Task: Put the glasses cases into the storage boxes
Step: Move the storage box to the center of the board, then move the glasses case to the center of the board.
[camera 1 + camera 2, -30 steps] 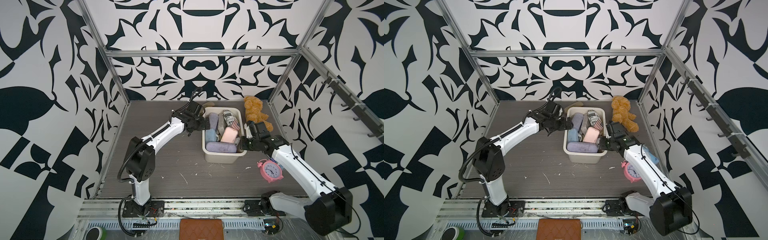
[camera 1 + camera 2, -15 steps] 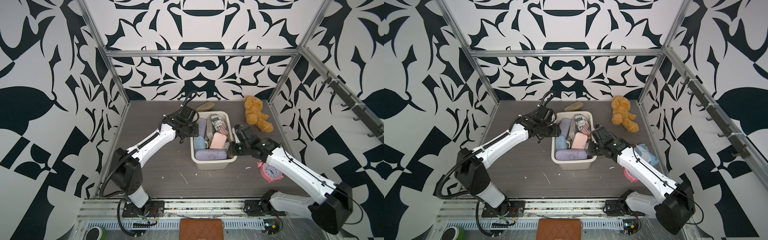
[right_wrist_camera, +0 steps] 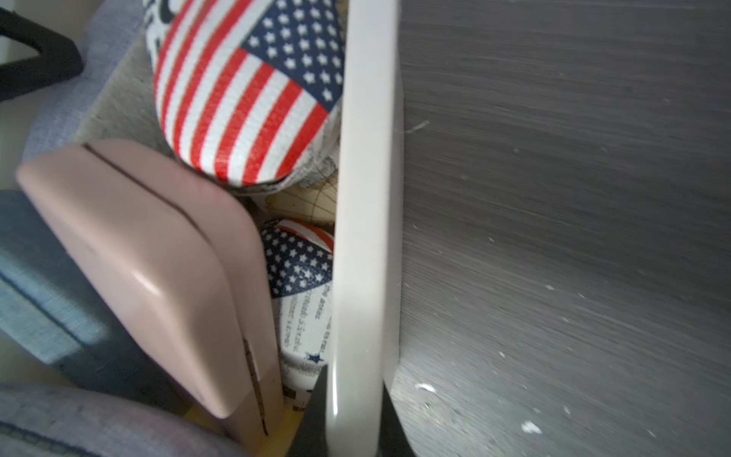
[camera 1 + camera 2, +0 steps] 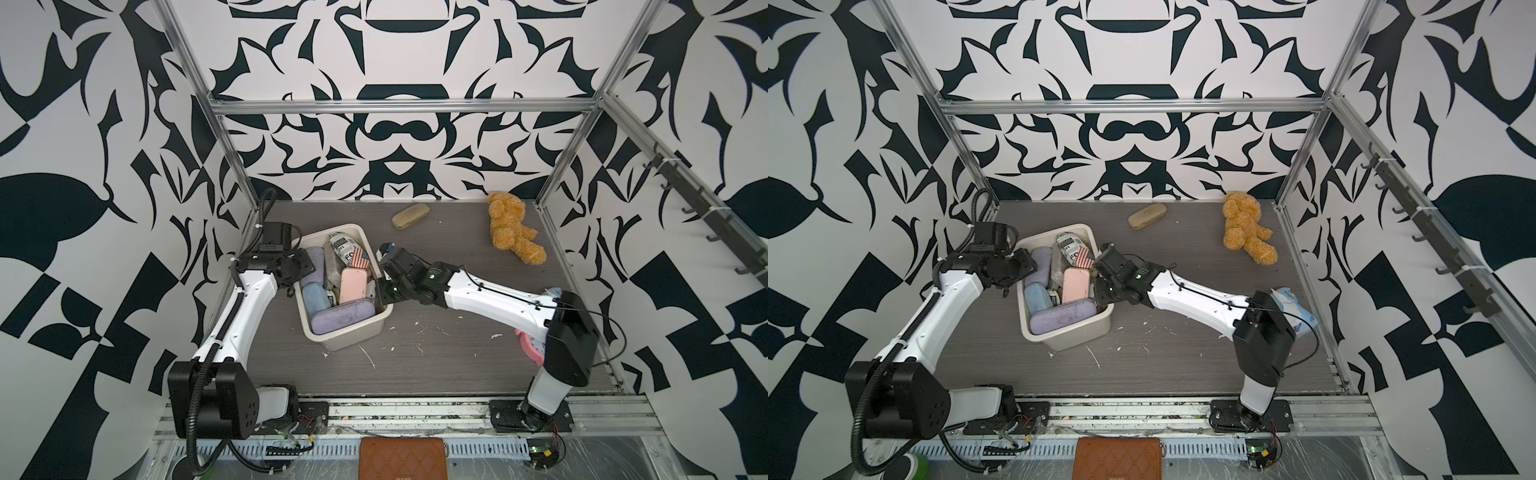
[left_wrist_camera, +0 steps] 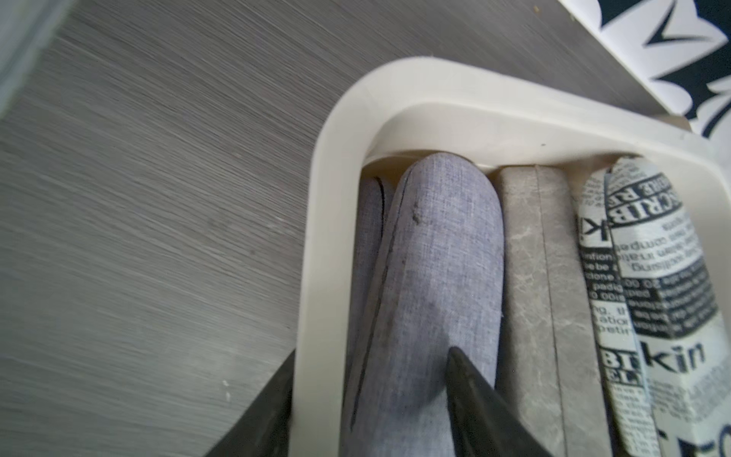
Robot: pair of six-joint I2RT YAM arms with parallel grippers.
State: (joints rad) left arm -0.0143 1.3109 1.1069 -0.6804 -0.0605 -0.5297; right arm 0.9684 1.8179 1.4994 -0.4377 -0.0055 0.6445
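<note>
The cream storage box (image 4: 345,338) (image 4: 1071,336) stands left of the table's middle, holding several glasses cases: lilac (image 4: 343,318), pink (image 4: 353,284), blue (image 4: 316,297), and newspaper and flag print (image 4: 349,251). My left gripper (image 4: 301,272) (image 5: 372,395) is shut across the box's left rim (image 5: 328,237) and a lilac case (image 5: 435,257): one finger is outside the wall, the other lies on the case. My right gripper (image 4: 380,286) (image 3: 354,407) is shut on the right rim (image 3: 368,198). A tan case (image 4: 410,215) (image 4: 1147,215) lies alone on the table near the back wall.
A plush teddy bear (image 4: 513,232) lies at the back right. A pink alarm clock (image 4: 530,345) is half hidden behind my right arm, and a blue-white packet (image 4: 1296,307) lies by the right wall. A brown quilted wallet (image 4: 403,457) sits below the front rail.
The box has slid left and a little forward, carried between both grippers. My left gripper has shut on its left rim. The tan case stayed behind at the back.
</note>
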